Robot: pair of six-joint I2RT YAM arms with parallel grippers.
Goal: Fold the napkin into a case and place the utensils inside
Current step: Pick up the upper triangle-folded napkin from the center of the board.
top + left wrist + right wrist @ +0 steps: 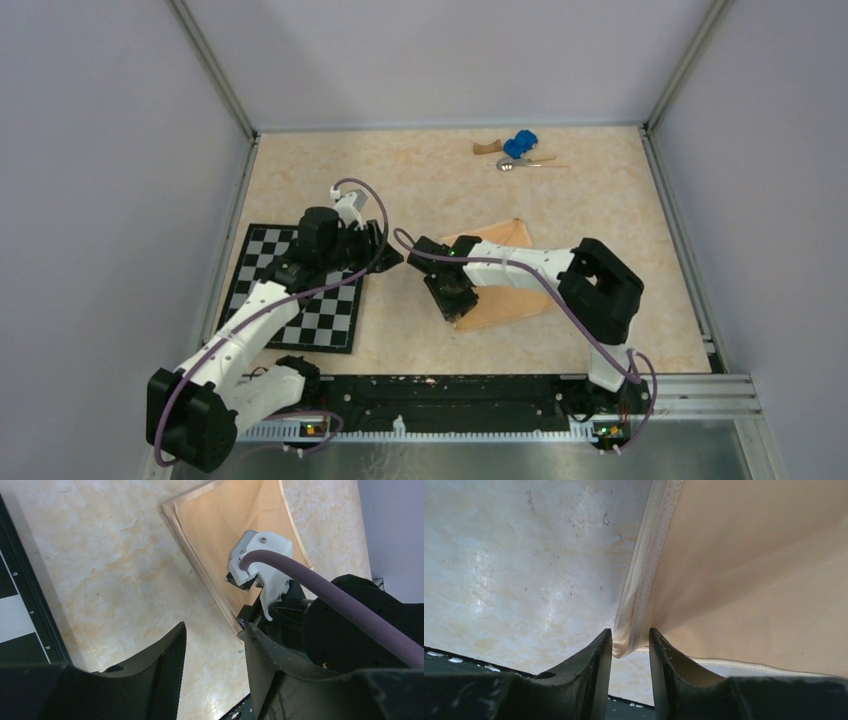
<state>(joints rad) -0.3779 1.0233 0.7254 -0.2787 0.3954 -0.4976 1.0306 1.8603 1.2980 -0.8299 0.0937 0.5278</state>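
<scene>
The peach-orange napkin (505,238) lies on the table right of centre, with doubled edges in the left wrist view (225,525). My right gripper (456,304) is at its near-left corner. In the right wrist view the jaws (630,637) are part open around the hemmed corner of the napkin (749,570), and creases run out from there. My left gripper (386,256) is open and empty over bare table (215,645), just left of the napkin. A silver spoon (512,164) lies at the far back.
A black-and-white checkerboard mat (330,318) lies at the left under my left arm. A blue toy car (520,145) and a brown wooden block (487,149) sit by the spoon. A black rail (450,395) runs along the near edge. Walls enclose the table.
</scene>
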